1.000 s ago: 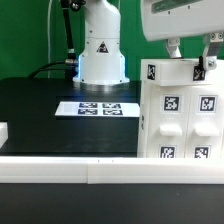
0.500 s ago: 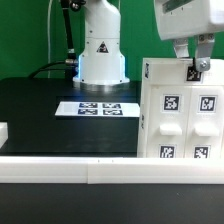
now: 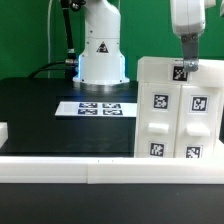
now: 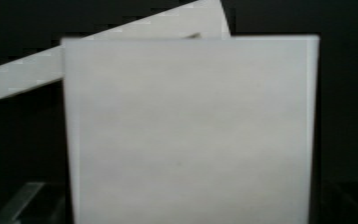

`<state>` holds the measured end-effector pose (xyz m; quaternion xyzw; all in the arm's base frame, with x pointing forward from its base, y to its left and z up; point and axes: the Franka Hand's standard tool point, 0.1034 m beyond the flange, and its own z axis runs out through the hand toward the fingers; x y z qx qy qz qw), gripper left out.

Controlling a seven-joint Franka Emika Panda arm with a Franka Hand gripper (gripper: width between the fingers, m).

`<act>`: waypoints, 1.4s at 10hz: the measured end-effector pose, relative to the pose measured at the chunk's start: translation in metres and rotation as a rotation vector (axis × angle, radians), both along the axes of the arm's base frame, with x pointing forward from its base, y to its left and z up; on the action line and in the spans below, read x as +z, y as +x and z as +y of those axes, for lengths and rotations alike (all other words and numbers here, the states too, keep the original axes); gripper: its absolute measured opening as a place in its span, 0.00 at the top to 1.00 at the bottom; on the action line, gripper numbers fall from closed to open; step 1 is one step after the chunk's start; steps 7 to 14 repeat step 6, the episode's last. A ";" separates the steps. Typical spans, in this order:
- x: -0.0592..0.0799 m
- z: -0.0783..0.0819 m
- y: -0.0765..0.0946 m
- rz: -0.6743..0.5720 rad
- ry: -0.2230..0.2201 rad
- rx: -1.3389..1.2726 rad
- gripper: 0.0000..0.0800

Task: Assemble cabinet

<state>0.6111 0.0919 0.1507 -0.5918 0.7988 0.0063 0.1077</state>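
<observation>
Black table (image 3: 40, 110) under cabinet (image 3: 175, 115), marker board (image 3: 97, 108)

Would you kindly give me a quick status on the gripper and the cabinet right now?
Gripper at the cabinet's top edge, jaw state unclear. Cabinet upright on the exterior view's right. Marker board flat on the table. Nothing in the way.

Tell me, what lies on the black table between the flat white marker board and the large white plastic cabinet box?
Nothing: in the exterior view, no gap separates the marker board from the cabinet box.
</observation>
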 end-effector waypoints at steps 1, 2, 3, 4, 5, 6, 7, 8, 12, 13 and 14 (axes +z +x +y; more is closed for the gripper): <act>0.000 0.001 0.000 0.000 0.003 0.000 0.06; 0.000 0.001 0.000 0.000 0.003 0.005 0.06; 0.000 0.001 0.000 -0.001 0.002 0.011 0.02; -0.001 0.002 0.000 -0.002 0.001 0.018 0.02; -0.001 0.002 0.000 -0.002 0.001 0.022 0.00; -0.001 0.002 0.000 -0.003 0.000 0.026 0.00; -0.001 0.002 0.000 -0.003 0.000 0.026 0.00; -0.001 0.002 0.000 -0.003 0.000 0.026 0.00; -0.001 0.002 0.000 -0.003 0.000 0.026 0.00; -0.001 0.002 0.000 -0.003 0.000 0.026 0.00; -0.001 0.002 0.000 -0.003 0.000 0.026 0.00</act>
